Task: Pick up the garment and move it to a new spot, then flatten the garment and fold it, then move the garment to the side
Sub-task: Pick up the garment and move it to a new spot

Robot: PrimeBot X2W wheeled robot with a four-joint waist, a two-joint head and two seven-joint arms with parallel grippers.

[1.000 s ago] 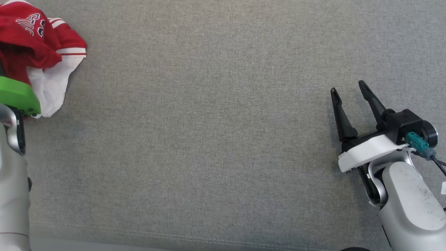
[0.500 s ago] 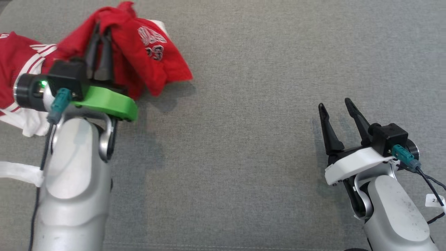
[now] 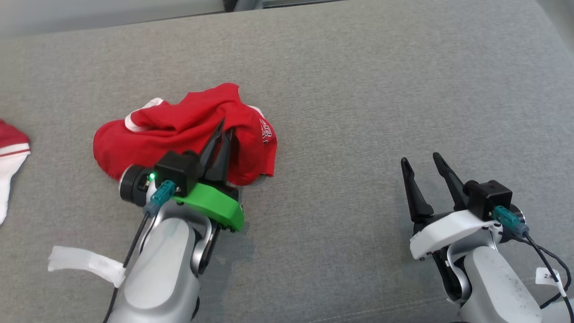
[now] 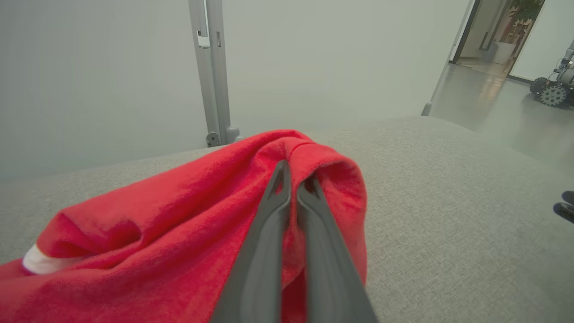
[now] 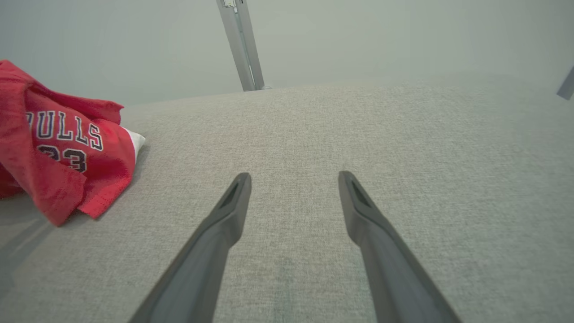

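The garment (image 3: 179, 130) is a red jersey with white trim and dark lettering, bunched on the grey fabric surface (image 3: 358, 89) left of centre. My left gripper (image 3: 227, 126) is shut on a raised fold near the jersey's right side. In the left wrist view the fingers (image 4: 264, 251) pinch the red cloth (image 4: 179, 215) at their tips, midway at the gripper (image 4: 296, 177). My right gripper (image 3: 419, 158) stands open at the lower right, over bare fabric. In the right wrist view the gripper (image 5: 294, 176) holds nothing and the jersey (image 5: 58, 148) lies off to its left.
Another red and white cloth (image 3: 11, 148) lies at the far left edge. The surface's back edge runs along the top, with a metal post (image 4: 210, 67) behind it. A wheeled machine (image 4: 554, 87) stands to the right of a far doorway. Bare fabric lies between the arms.
The head view has swung, so the whole picture has shifted. My left gripper, still shut on the jersey, has carried it in from the left to left of centre. The right gripper stayed open.
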